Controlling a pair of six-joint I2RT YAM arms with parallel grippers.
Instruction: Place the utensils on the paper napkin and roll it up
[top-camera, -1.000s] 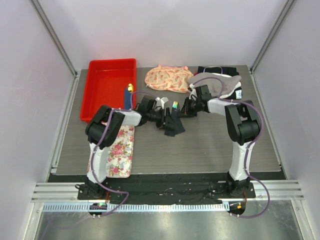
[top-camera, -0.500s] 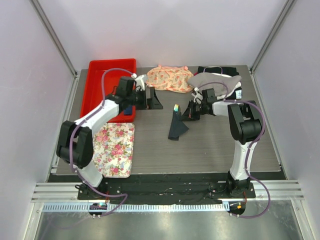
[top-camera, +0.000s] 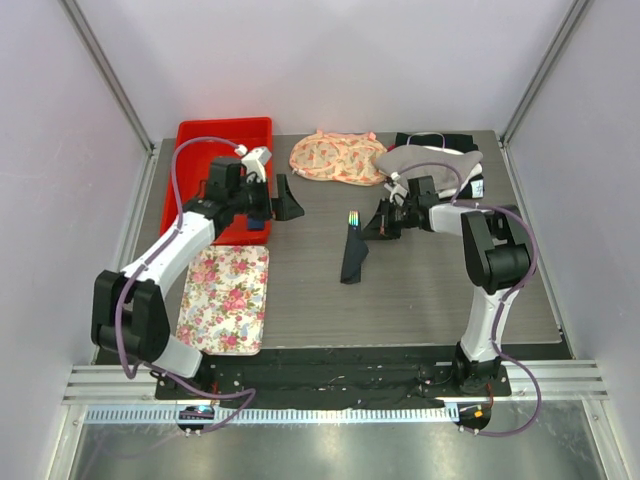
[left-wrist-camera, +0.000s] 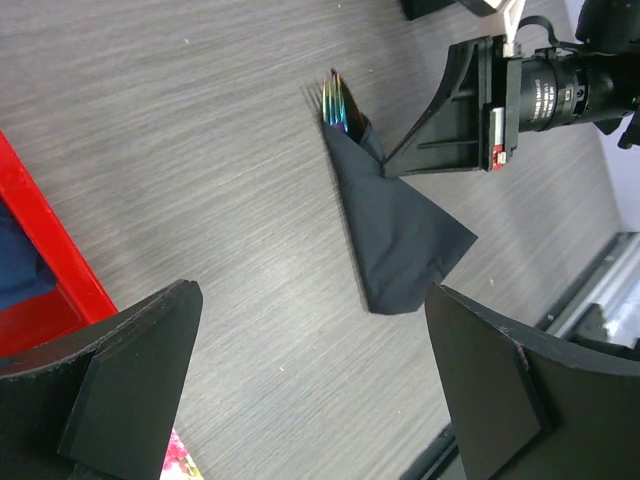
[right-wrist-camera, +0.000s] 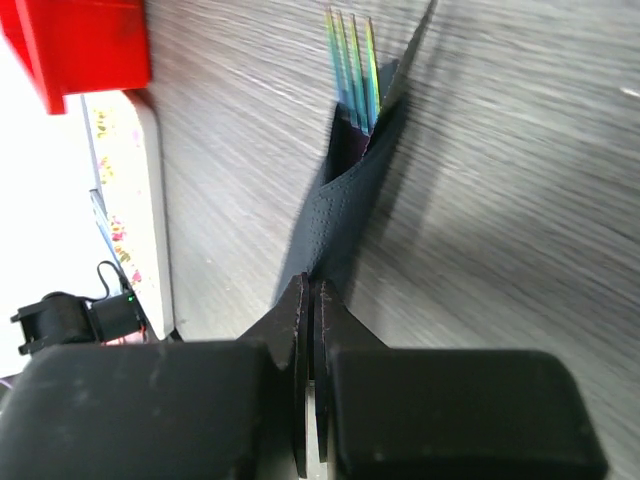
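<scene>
one red bin (top-camera: 200, 150) at the worktop's (top-camera: 420, 290) far left holds something blue (left-wrist-camera: 15, 265); one floral tray (top-camera: 225, 300) lies nearer. mid-worktop, the one dark napkin (top-camera: 352, 255) is wrapped into a loose cone, rainbow fork tines (right-wrist-camera: 352, 60) poking out its far end. left gripper (top-camera: 272, 205) gapes wide, holding nothing, by the bin; right gripper (right-wrist-camera: 308, 300) is pinched shut beside the napkin.

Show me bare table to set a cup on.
Free: the strip between the floral tray and the rolled napkin, and the table near the front edge. Crowded: the back edge, with red bin, floral cloth, grey cloth.
</scene>
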